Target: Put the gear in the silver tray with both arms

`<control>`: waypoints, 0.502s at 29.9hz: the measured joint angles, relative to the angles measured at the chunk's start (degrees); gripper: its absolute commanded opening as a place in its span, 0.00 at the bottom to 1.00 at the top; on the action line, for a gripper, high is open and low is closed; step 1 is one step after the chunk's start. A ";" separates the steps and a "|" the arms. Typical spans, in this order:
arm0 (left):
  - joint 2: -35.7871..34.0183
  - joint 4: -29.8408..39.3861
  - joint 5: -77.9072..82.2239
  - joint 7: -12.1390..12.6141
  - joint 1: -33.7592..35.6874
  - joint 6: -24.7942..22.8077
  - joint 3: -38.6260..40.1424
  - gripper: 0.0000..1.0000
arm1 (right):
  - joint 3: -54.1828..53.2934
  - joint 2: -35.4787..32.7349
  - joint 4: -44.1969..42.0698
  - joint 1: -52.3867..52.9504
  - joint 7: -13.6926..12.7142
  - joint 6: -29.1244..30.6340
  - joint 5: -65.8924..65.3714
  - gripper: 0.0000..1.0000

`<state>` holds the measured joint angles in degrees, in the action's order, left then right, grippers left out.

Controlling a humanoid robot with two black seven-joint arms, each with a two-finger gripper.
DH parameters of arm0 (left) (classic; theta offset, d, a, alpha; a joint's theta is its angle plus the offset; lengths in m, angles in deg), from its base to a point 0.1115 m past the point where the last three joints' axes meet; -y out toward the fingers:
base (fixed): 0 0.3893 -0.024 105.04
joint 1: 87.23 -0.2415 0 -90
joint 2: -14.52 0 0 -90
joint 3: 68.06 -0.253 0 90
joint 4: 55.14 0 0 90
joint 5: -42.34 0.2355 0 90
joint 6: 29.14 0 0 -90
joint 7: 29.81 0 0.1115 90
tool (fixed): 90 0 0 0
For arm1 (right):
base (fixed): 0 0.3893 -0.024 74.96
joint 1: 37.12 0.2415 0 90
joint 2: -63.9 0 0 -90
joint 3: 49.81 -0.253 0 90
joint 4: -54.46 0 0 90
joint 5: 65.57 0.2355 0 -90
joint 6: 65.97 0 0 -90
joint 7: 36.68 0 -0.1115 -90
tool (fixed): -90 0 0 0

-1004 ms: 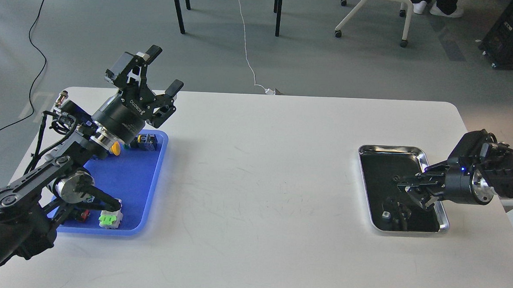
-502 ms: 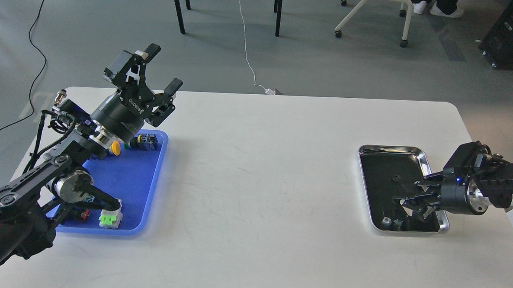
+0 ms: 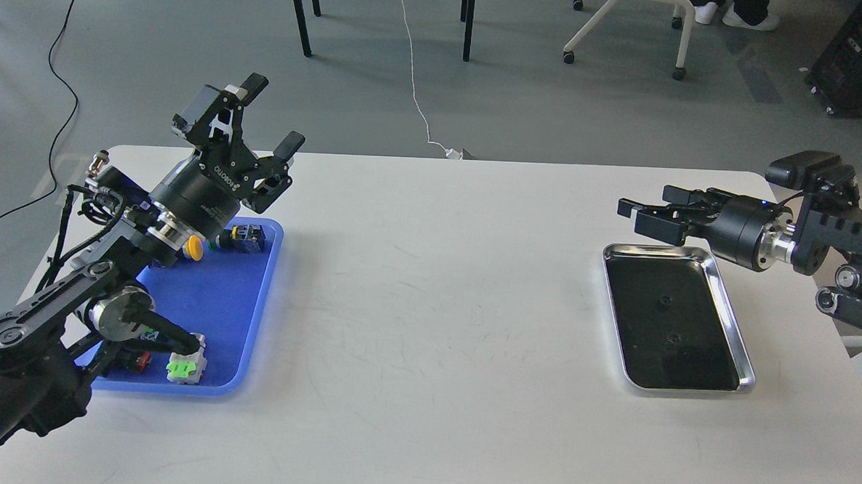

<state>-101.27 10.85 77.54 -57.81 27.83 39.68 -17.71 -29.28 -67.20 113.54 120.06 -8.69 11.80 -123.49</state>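
On the white table (image 3: 428, 307), nearest at about 8 o'clock, a green-and-white part (image 3: 184, 367) and a red-and-black part (image 3: 137, 361) sit in the near end of the blue tray (image 3: 217, 313), partly hidden under the left arm. At 4 o'clock lies the silver tray (image 3: 734, 324), its dark mirror-like inside showing two small dark specks that are too small to identify. Farther along the blue tray, at its far end around 10 o'clock, a yellow button (image 3: 195, 247) and a black and blue switch part (image 3: 245, 239) rest just beside the left arm's wrist. The left gripper (image 3: 270, 116) is raised over the far corner of the blue tray, pointing up and away, its two fingers spread wide apart and holding nothing. At 2 o'clock the right gripper (image 3: 630, 209) is level, pointing toward 9 o'clock, just beyond the far rim of the silver tray. Its dark fingers hold nothing; I cannot tell whether they are pressed together or apart
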 measured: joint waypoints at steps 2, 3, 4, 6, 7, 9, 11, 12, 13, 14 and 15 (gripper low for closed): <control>0.09 -0.06 -0.07 0.00 -0.37 0.12 0.01 0.99 | -2.85 1.97 -0.01 -1.64 0.00 0.00 9.68 0.96; 0.19 -0.09 -0.07 0.00 -0.54 0.26 0.01 0.99 | -4.21 3.19 -0.01 -2.50 0.00 0.00 14.95 0.96; 0.32 -0.17 -0.08 0.00 -0.80 0.46 0.02 0.99 | -5.62 4.46 0.00 -3.30 0.00 0.00 20.47 0.96; 0.70 -0.37 -0.11 0.00 -1.48 0.69 0.03 0.99 | -8.25 6.31 0.07 -4.53 0.00 0.23 30.12 0.96; 0.97 -0.46 -0.12 0.00 -1.80 0.79 0.11 0.99 | -9.75 7.11 0.25 -5.11 0.00 0.71 34.94 0.96; 1.57 -0.61 -0.12 0.00 -2.47 1.14 0.41 0.99 | -12.78 8.44 0.99 -6.28 -0.01 2.69 43.24 0.97; 2.11 -0.74 -0.10 0.00 -3.26 1.98 0.87 0.99 | -16.27 9.23 1.67 -7.73 -0.01 6.43 50.62 0.98; 2.39 -0.80 -0.09 0.00 -3.51 2.63 1.21 0.99 | -17.87 9.41 1.82 -8.42 -0.01 8.34 53.14 0.99; 2.67 -0.83 -0.07 0.00 -3.63 3.25 1.49 0.99 | -19.65 9.59 1.90 -9.40 -0.01 10.58 55.47 0.99; 2.92 -0.89 -0.06 0.00 -3.71 3.81 1.65 0.99 | -21.24 9.81 1.92 -10.36 0.00 12.47 56.95 0.99; 3.20 -0.95 -0.06 0.00 -3.77 4.32 1.78 0.99 | -23.18 10.18 1.91 -11.66 0.00 14.54 58.14 0.99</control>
<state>-98.06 9.90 77.48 -57.81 24.05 43.99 -15.93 -52.45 -57.02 115.44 108.40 -8.69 26.34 -65.35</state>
